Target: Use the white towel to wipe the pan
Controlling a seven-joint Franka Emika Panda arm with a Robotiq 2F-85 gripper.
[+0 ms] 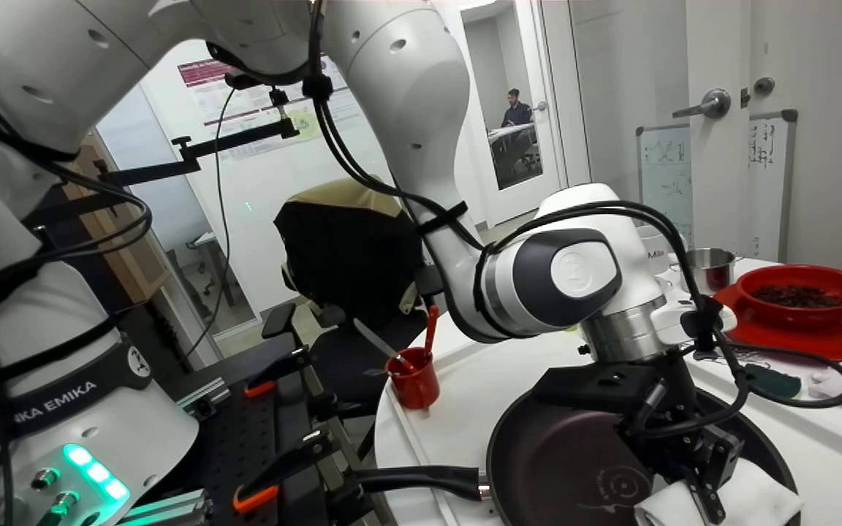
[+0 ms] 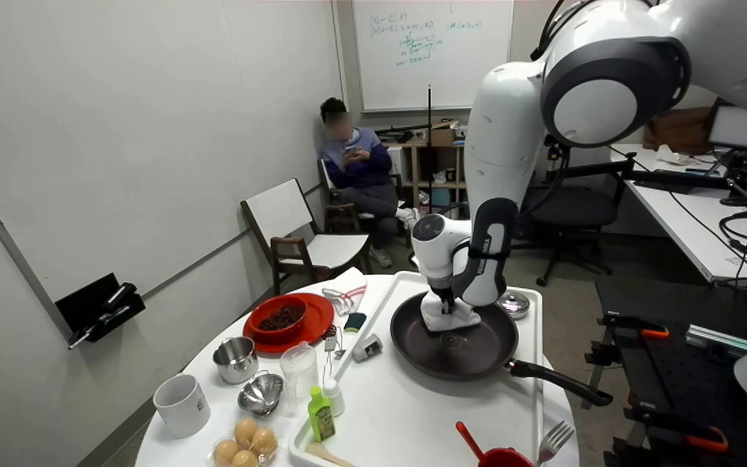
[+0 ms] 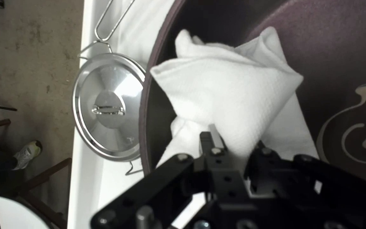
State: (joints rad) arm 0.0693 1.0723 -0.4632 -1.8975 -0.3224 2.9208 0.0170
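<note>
The dark pan [image 2: 471, 358] lies on the white tray, its black handle pointing toward the robot base. It also shows in an exterior view [image 1: 567, 453] and in the wrist view [image 3: 332, 54]. My gripper [image 3: 237, 136] points down into the pan and is shut on the bunched white towel [image 3: 221, 89]. The fingers pinch a fold of it, and the rest spreads out over the pan floor near the wall away from the handle. The towel shows in both exterior views [image 1: 757, 497] [image 2: 441, 321]. The fingertips are partly hidden by cloth.
A lidded steel pot [image 3: 108, 108] stands beside the pan's rim on the white tray [image 2: 373, 415]. A red mug with utensils [image 1: 415, 383] stands near the handle. A tipped shaker [image 2: 367, 348], a green bottle [image 2: 321, 415] and a red bowl [image 2: 276, 334] are on the pan's other side.
</note>
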